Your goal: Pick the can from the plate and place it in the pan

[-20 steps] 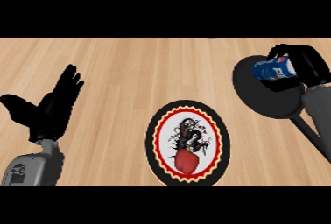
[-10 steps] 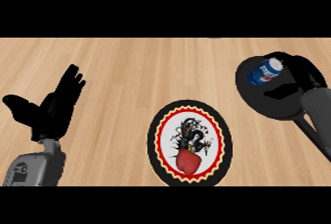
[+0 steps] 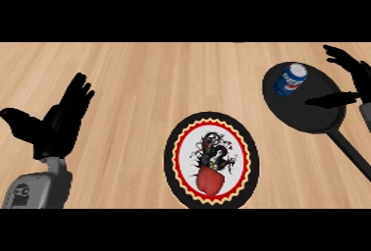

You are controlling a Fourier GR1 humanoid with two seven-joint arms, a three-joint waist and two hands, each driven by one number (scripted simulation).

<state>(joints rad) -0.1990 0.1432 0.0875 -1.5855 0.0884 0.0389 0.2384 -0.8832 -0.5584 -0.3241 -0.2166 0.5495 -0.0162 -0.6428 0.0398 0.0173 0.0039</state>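
Blue cylindrical can (image 3: 292, 80) stands in the round black pan (image 3: 313, 115) (long handle); right hand (image 3: 353, 81) spread open, holding nothing.

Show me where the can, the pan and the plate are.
can (image 3: 292, 80): head view, on its blue side.
pan (image 3: 308, 115): head view, on its bare black bottom.
plate (image 3: 211, 155): head view, on its patterned centre.

Pale wood-grain counter (image 3: 159, 83), smooth, with a soft satin look. Matt black pan (image 3: 308, 115), dark and unreflective across bowl and handle. Blue can (image 3: 291, 80) with a printed label and a light, metal-looking top. Plate (image 3: 212, 161) smooth and glazed-looking, black rim around a red, yellow and white pattern. Matt black left hand (image 3: 56, 125) on a grey, plastic-looking forearm (image 3: 36, 188); matt black right hand (image 3: 355, 73).
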